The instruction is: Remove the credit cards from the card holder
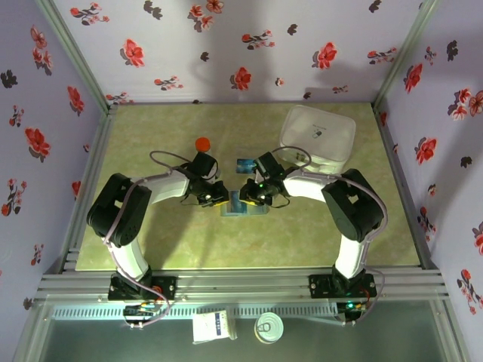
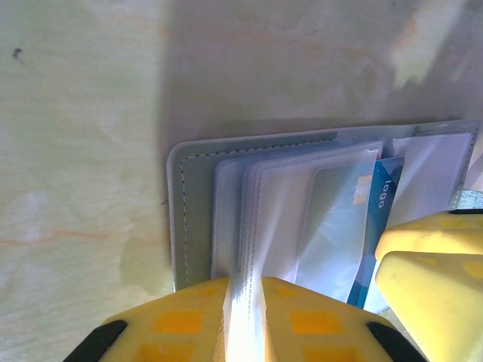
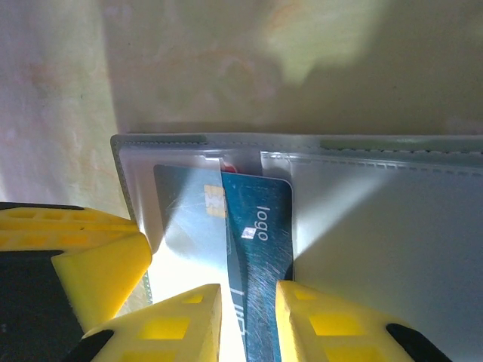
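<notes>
The card holder lies open and flat about mid-surface, slightly nearer the near edge, wedged between the two arms. The left tool is clamped narrow on a bunch of the holder's clear sleeves. The right tool is part open over a teal-blue card that sits crooked and partly out of its pocket. Biggest worry is that tilt: if the pull isn't in line with the pocket, the stiff card's corner could catch on the stitched seam and drag the whole holder along. The sleeves are thin, floppy, glossy plastic, so the left pinch looks like it could slip or crease them rather than really anchor anything. The two yellow fingertips are also almost touching, so a bump is likely. A red sliver peeks out behind the card, and could ride out with it. The cover looks like matte grey-blue leatherette with rounded corners. A loose card lies flat toward the far edge, and a white box sits in the far right corner.
</notes>
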